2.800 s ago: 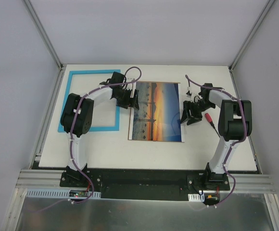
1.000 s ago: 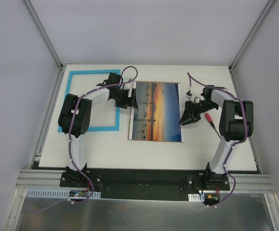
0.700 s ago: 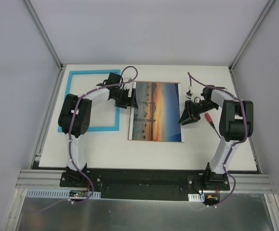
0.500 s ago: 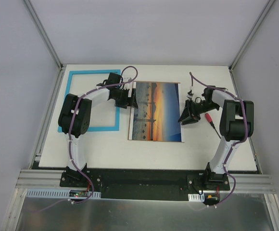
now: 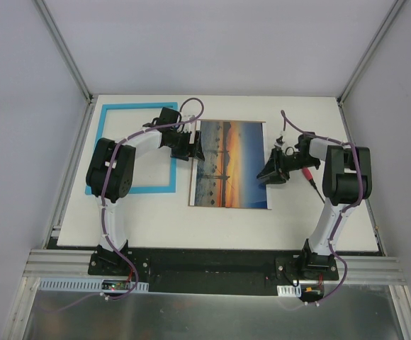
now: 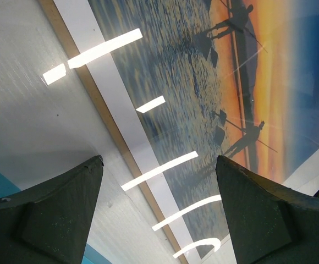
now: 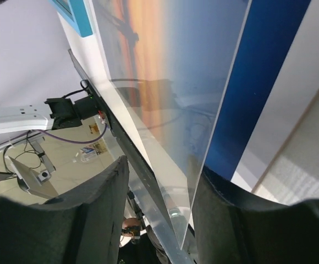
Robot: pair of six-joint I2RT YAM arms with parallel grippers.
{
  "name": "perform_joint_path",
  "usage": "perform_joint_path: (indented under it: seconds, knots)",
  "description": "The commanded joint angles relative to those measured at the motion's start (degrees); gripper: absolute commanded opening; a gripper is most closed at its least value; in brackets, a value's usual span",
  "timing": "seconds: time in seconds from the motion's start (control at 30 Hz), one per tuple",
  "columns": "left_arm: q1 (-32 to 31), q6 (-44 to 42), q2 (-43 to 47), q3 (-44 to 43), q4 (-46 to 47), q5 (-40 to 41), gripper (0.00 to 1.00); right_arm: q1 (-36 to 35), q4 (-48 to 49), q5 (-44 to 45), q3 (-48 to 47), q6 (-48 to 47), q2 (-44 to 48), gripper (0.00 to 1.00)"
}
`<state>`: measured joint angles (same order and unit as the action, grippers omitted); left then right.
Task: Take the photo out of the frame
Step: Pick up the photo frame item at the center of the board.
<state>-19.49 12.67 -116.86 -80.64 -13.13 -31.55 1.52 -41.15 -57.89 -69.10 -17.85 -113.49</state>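
Observation:
The photo (image 5: 230, 163), an orange sunset print with a white border, lies flat mid-table, apart from the turquoise frame (image 5: 113, 110) at the left. My left gripper (image 5: 200, 147) is open and hovers over the photo's left edge. In the left wrist view (image 6: 159, 203) its jaws straddle the white border and a thin brown board edge (image 6: 102, 104) beneath. My right gripper (image 5: 264, 175) is half open at the photo's right edge. In the right wrist view (image 7: 162, 214) a clear pane (image 7: 170, 99) is tilted up off the photo (image 7: 258, 82), its edge between the jaws, against the right finger.
A small red-handled screwdriver (image 5: 309, 175) lies on the table right of the right gripper. The white table is ringed by grey walls and metal rails. The frame's turquoise corner shows in the right wrist view (image 7: 74, 14).
My right gripper has moved left and risen slightly at the photo's right edge. The left gripper shifted slightly up and left early on, then stayed still. The photo has not moved.

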Motion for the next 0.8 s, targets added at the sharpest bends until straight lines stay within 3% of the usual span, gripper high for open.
perform_joint_path:
  seconds: [0.0, 0.13, 0.27, 0.53, 0.63, 0.77]
  knots:
    - [-1.08, 0.69, -0.83, 1.72, -2.43, -3.25, 0.82, -0.38, 5.11, -6.98, 1.25, 2.99, 0.82, 0.48]
    - [-1.08, 0.69, -0.74, 1.80, -2.43, -3.43, 0.82, -0.38, 4.94, -5.05, 1.25, 2.73, 1.34, 0.45]
    - [-1.08, 0.69, -0.39, 1.80, -2.34, -3.95, 0.82, -0.38, 4.23, -3.11, 0.81, 2.11, 1.35, 0.30]
    - [-0.73, 0.60, 0.58, 1.80, -2.17, -5.09, 0.82, -0.38, 2.65, -4.33, -0.16, 0.62, 1.17, 0.14]
    - [0.15, 0.69, 1.37, 1.19, -2.08, -8.34, 0.82, -0.29, 2.21, -6.09, -0.42, 0.27, 1.69, 0.01]
    - [1.29, 0.69, 2.86, 1.62, -0.77, -13.18, 0.83, -0.20, 2.12, -10.13, -0.68, 0.18, 3.18, 0.01]
